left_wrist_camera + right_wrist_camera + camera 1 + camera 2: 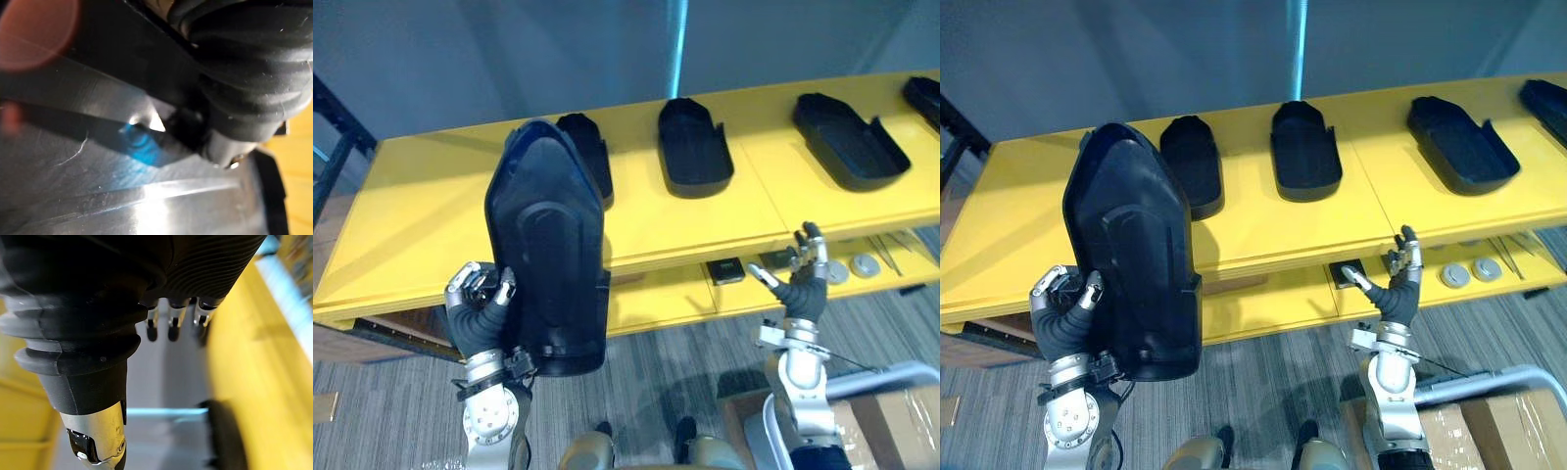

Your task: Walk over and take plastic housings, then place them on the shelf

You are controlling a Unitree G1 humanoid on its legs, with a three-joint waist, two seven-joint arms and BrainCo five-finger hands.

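Note:
My left hand (pixel 478 304) is shut on a large black plastic housing (pixel 548 255), holding it upright by its lower left edge in front of the yellow shelf (pixel 411 225). The housing's glossy surface (pixel 122 186) shows close up in the left wrist view. Several more black housings lie on the shelf top: one (pixel 590 152) partly hidden behind the held one, one (pixel 693 147) in the middle, one (pixel 850 142) to the right. My right hand (pixel 800 279) is raised in front of the shelf's edge, open with relaxed fingers (pixel 161 328) and holding nothing.
The lower shelf level (pixel 656 299) carries a small black square part (pixel 725 270) and round grey discs (pixel 865 264). A cardboard box (pixel 891 421) stands at lower right on the grey carpet floor. A dark frame (pixel 337 137) stands at the far left.

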